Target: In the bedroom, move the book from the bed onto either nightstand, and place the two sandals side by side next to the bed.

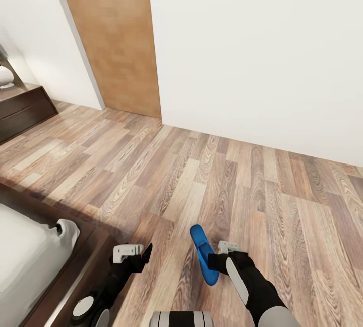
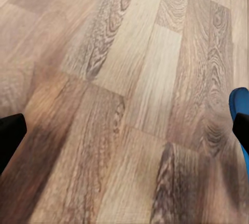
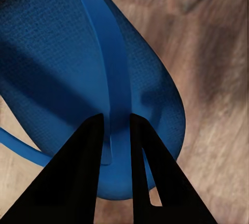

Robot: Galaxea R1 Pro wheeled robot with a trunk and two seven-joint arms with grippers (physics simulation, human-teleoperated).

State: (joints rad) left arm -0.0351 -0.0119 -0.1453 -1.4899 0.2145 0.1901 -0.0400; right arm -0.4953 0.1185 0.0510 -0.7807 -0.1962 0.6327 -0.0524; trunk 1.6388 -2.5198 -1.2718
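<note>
One bright blue flat sandal [image 3: 88, 79] we see pinched by its thin strap in the right gripper [image 3: 117, 125], above wood-plank floor [image 1: 212, 165]; left gripper [image 1: 132, 255] spread, holding nothing, beside it.

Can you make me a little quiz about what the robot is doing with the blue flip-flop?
1. True or false: the right gripper has its fingers closed on a strap of the blue sandal.
2. What lies under the left gripper? A) a book B) bare wood floor C) a lamp
3. Fill in: the corner of the bed is on the robot's ____ side.

Key: 1 true; 2 B; 3 left.
</note>
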